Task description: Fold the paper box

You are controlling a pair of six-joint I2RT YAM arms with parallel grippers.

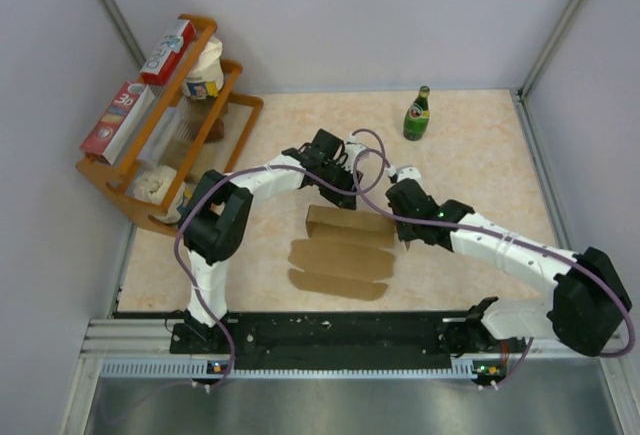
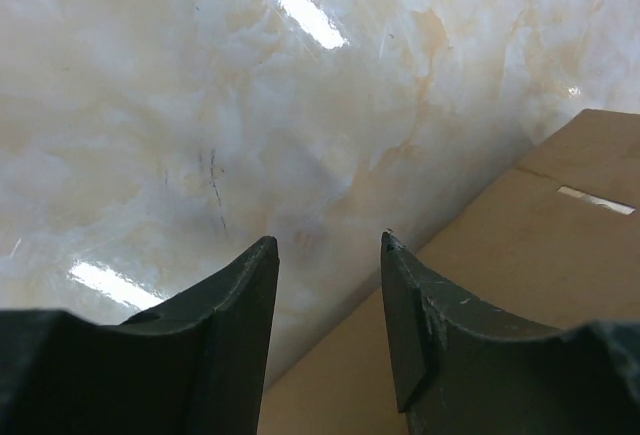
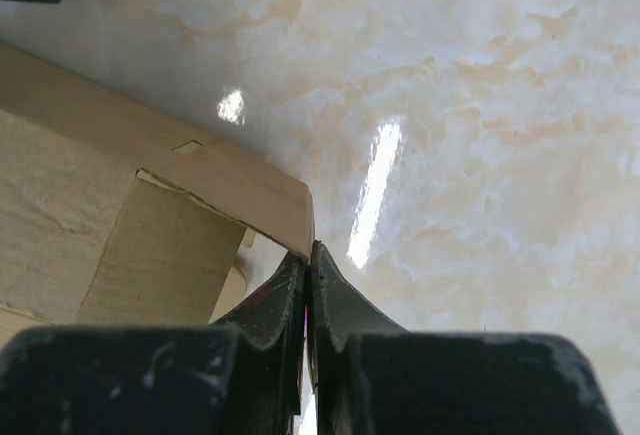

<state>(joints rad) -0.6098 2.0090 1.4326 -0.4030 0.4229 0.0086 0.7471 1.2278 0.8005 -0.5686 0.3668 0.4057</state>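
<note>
A marbled beige table (image 1: 480, 155) sits inside pale walls, a wooden rack (image 1: 150, 155) at its left. The left gripper (image 2: 328, 245) hovers with jaws apart just beside the far edge of the paper box (image 1: 345, 245), likely ready to catch a wall. The box lies mid-table, partly unfolded. The right gripper (image 3: 310, 255) is pinched closed on the box's right corner, seemingly to raise that flap.

left wrist: paper box (image 2: 520, 275) cropped right | right wrist: cropped left | top: far edge occluded
</note>
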